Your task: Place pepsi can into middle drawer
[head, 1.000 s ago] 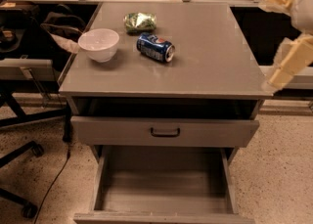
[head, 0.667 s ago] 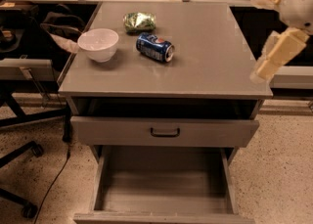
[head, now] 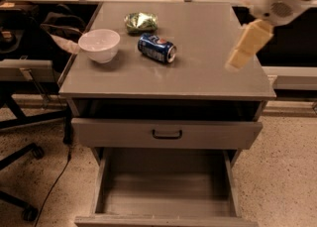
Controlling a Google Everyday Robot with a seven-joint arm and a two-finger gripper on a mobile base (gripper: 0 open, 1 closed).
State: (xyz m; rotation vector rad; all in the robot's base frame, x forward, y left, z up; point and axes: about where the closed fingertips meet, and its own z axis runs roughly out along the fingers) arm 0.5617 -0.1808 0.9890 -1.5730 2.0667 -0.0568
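Note:
The pepsi can lies on its side on the grey cabinet top, left of centre, blue with a silver end facing right. The middle drawer is pulled out at the bottom of the view, and its flat grey floor is bare. My gripper hangs above the right part of the cabinet top, well to the right of the can. It is open and holds nothing. One cream finger points down and left; the other shows only as a tip beside the white wrist.
A white bowl stands left of the can and a shiny green snack bag lies behind it. A grey drawer front with a dark handle sits above the open drawer. Office chair legs and a cable lie on the floor at left.
My gripper has moved left and a little down, from beyond the cabinet's right edge to above its right part, nearer the can. The can, bowl, bag and drawer have not moved.

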